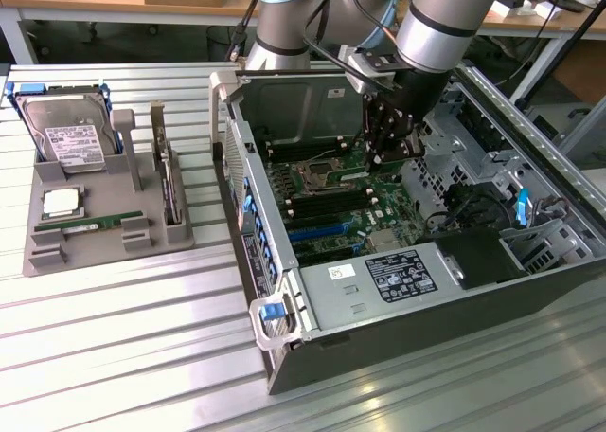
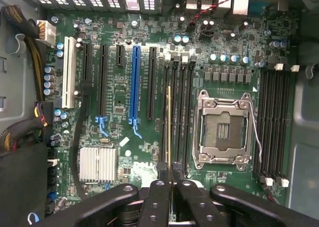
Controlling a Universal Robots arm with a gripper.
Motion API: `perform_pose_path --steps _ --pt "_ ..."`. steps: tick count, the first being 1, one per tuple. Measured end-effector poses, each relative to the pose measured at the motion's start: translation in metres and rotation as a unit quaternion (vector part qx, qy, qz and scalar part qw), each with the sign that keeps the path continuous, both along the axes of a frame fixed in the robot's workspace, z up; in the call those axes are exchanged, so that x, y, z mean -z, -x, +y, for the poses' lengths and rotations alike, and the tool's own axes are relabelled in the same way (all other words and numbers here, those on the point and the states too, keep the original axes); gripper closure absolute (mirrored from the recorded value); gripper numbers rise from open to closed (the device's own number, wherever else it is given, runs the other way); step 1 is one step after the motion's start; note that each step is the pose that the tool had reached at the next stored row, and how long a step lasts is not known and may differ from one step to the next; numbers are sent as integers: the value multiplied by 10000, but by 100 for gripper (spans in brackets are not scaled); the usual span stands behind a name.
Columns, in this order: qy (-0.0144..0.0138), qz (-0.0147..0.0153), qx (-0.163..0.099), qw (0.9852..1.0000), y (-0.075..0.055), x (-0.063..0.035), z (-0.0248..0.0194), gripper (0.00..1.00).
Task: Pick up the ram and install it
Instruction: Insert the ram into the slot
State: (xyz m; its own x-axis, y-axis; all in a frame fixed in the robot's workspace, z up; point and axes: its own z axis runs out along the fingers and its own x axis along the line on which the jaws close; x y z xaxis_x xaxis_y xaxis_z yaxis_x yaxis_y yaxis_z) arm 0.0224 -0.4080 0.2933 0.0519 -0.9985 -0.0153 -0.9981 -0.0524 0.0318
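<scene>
My gripper hangs inside the open computer case, low over the motherboard. Its black fingers are shut on the ram, which I see edge-on as a thin strip with a gold edge. The strip runs lengthwise along the row of black memory slots beside the CPU socket. Whether it touches a slot I cannot tell. A second green memory stick stands on its long edge in the grey holder at the exterior view's left.
The holder also carries a silver hard drive, a processor and an upright dark expansion card. Inside the case are another bank of memory slots, a blue card slot, a heat sink and cable bundles.
</scene>
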Motion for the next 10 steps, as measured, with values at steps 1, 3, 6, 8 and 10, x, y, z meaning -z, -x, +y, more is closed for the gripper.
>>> perform_pose_path --steps 1,3,6,8,10 --pt "0 0 0 10000 0 8 0 88" --pt "0 0 0 10000 5 20 0 88" --pt "0 0 0 10000 18 33 0 88" --pt "0 0 0 10000 68 48 -1 88" --pt "0 0 0 10000 80 59 -1 88"
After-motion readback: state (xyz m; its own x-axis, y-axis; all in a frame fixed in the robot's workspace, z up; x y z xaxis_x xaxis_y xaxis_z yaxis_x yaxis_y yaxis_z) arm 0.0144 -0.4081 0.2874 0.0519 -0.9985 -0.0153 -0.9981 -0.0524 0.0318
